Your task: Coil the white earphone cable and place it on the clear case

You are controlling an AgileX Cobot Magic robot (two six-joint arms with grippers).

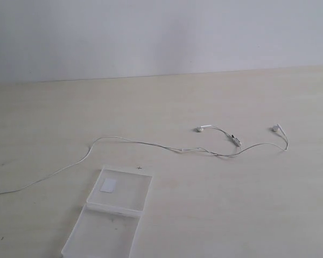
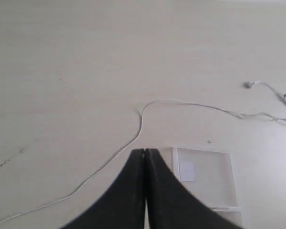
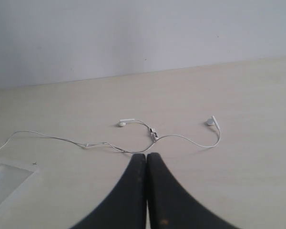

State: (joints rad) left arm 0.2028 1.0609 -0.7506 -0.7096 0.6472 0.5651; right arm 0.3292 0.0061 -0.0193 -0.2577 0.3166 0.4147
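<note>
The white earphone cable lies stretched out across the pale wooden table, running off the left edge of the exterior view. Its two earbuds and the inline remote rest at the right. The clear case lies open near the front, with a white sticker in its far half. Neither gripper shows in the exterior view. My left gripper is shut and empty above the table beside the clear case and the cable. My right gripper is shut and empty, high above the table.
A white wall rises behind the table's far edge. A small cross mark is drawn on the table just beyond the case. A few dark specks show on the wood in the left wrist view.
</note>
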